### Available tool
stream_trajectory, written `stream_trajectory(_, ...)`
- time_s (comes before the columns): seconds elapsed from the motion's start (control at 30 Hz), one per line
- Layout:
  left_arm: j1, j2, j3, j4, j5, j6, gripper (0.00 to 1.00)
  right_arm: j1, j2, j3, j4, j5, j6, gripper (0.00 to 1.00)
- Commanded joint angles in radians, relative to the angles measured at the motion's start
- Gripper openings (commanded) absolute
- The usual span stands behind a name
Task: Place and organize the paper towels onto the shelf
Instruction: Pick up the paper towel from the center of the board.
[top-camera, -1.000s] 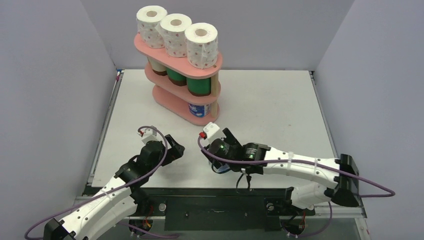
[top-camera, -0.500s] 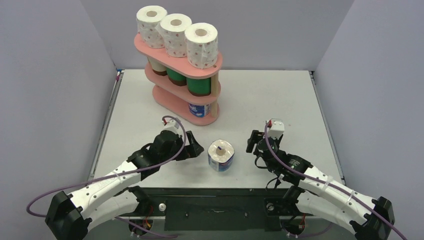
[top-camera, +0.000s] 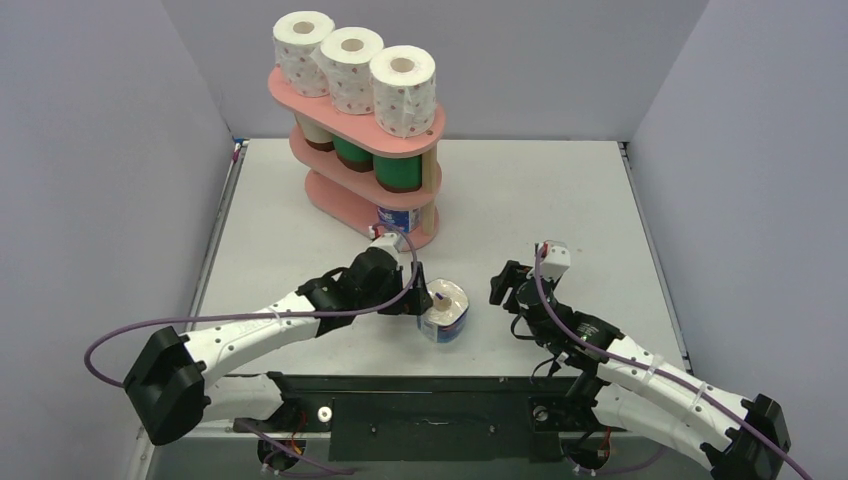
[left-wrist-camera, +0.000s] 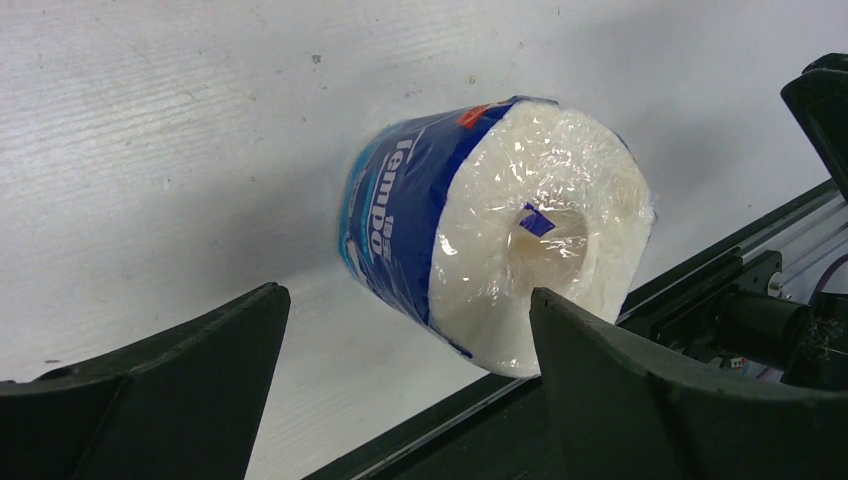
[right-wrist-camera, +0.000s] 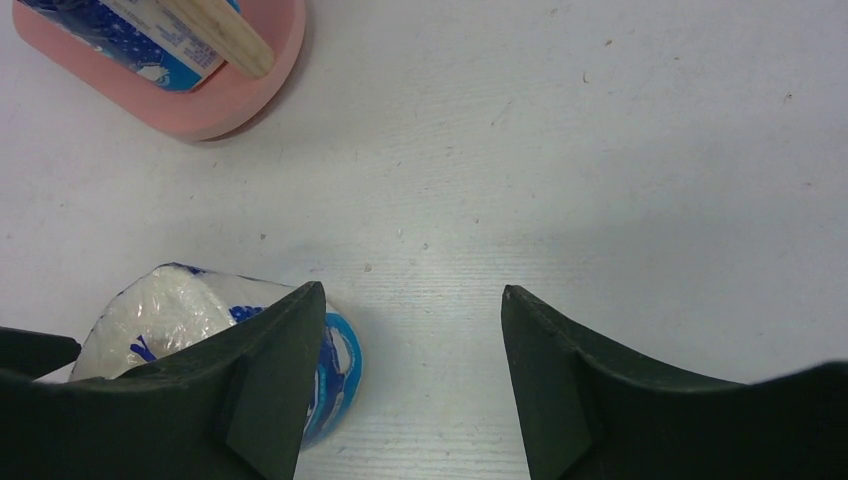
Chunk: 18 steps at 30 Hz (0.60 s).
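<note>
Near edge, left arm: the left gripper (top-camera: 418, 300) (left-wrist-camera: 405, 300) had its matt black, wedge-shaped fingers (left-wrist-camera: 180, 400) spread wide, holding nothing. Just ahead of the gap stood the blue-white wrapped roll (top-camera: 443, 310) (left-wrist-camera: 500, 230) (right-wrist-camera: 180, 310), upright on the table (top-camera: 560, 200) close to the front rail. It was a short, plump cylinder, a little squashed. A glossy blue printed band ran round its side, and crinkled clear film was stretched over the white paper of its end, dimpled at the core hole. We could not tell whether a fingertip touched the wrapper.

Right arm: the right gripper (top-camera: 503, 285) (right-wrist-camera: 412, 292) sat near the roll's other side, apart from it. Its black fingers were parted with only bare table between them. The table top was pale grey-white, faintly grained and speckled.

Farther back was the shelf (top-camera: 330, 195) (right-wrist-camera: 240, 100), made of salmon-pink oblong boards with rounded ends in three tiers on pale wooden posts (top-camera: 432, 175) (right-wrist-camera: 215, 30).
- Bottom tier: a second blue-white roll (top-camera: 395, 217) (right-wrist-camera: 120, 30) stood at the end nearest the arms.
- Middle tier: two green-wrapped rolls (top-camera: 395, 170) stood beside a cream roll (top-camera: 312, 130).
- Top board: three red-dotted rolls (top-camera: 350, 70) stood in a row. They were soft white paper, upright, with open cardboard cores.
</note>
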Motion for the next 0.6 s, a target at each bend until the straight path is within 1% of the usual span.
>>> stream_trajectory(0.0,-0.013,0.048,0.086,0.021,0.008,0.048,0.87,-0.009,-0.026,-0.013,0.045,0.015,0.020,0.61)
stream_trajectory(0.27,-0.027,0.139,0.113,0.025,0.005,0.063,0.79,-0.017,-0.031,-0.011,0.028,0.023,0.015,0.60)
stream_trajectory(0.57,-0.039,0.193,0.123,0.043,0.022,0.061,0.59,-0.023,-0.032,-0.010,0.031,0.020,0.004,0.60)
